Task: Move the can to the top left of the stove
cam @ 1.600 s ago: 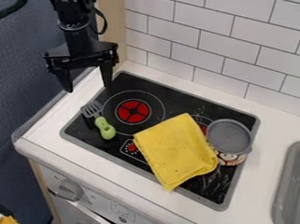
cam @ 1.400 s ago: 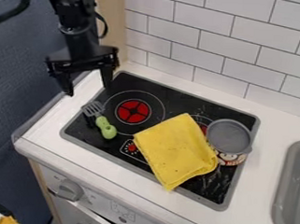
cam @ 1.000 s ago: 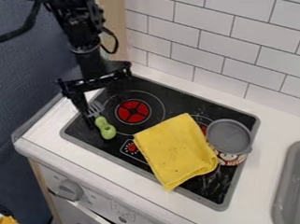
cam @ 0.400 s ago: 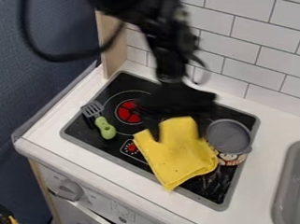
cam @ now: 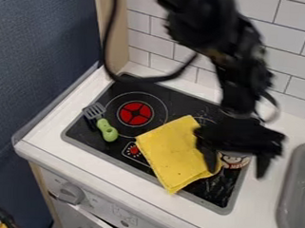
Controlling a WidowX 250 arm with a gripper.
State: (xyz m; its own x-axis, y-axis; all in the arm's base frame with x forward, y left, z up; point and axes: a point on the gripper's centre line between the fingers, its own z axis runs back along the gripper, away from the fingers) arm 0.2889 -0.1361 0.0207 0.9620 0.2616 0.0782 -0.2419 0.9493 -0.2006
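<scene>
While the tool [cam: 236, 173] hangs spread wide, the can [cam: 235, 161] mostly hidden, cream label, red and dark print

We find the stove [cam: 181, 101] set into the tabletop [cam: 259, 213], the wall [cam: 145, 42] behind and the sink [cam: 287, 188] to the right. On the stove, we record the spatula [cam: 107, 131] at left, the cloth [cam: 172, 152] right of it, and the can [cam: 235, 162] just beside the cloth's right side.
</scene>
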